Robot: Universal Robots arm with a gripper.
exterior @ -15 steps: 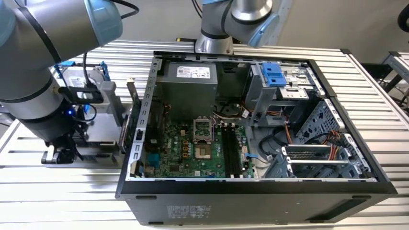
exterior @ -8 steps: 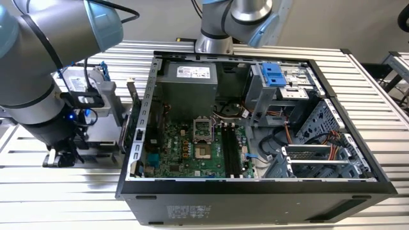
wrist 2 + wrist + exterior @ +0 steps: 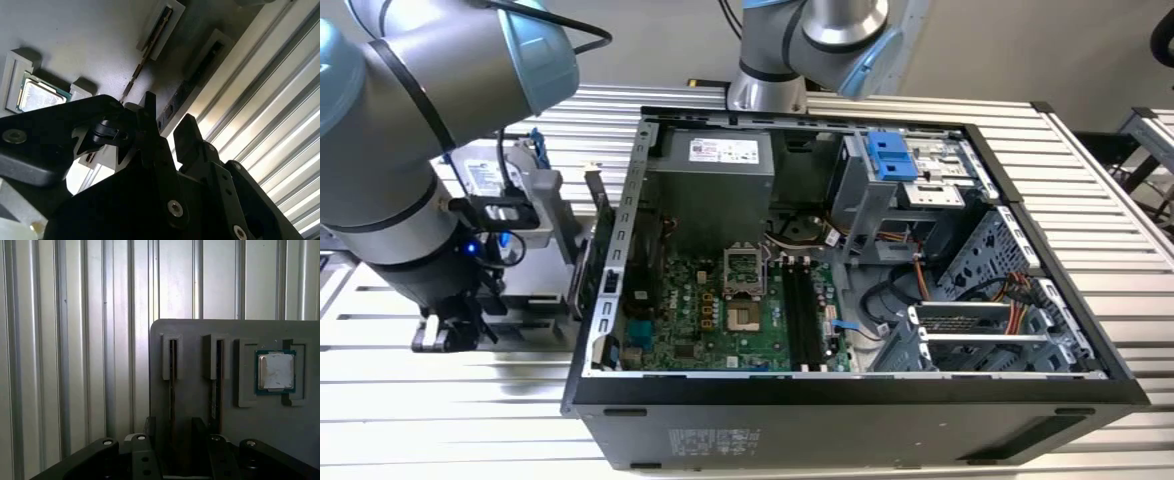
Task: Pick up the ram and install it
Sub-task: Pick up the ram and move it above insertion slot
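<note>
First wrist view had the gripper (image 3: 173,435) part-open, its two fingers (image 3: 199,430) set either side of the ram (image 3: 172,375) with a gap showing, not yet pinching. The ram stood on edge in a slot of the grey tray (image 3: 192,327), the slot farther from the processor chip (image 3: 275,371). I judged it light, stiff and thin, but brittle if twisted (chips and contacts best left alone), so a hold across the flat faces near mid-length suited. Counted: two sticks in all, the second stick (image 3: 218,385) just beside the first; two slots; one chip; one gripper.
</note>
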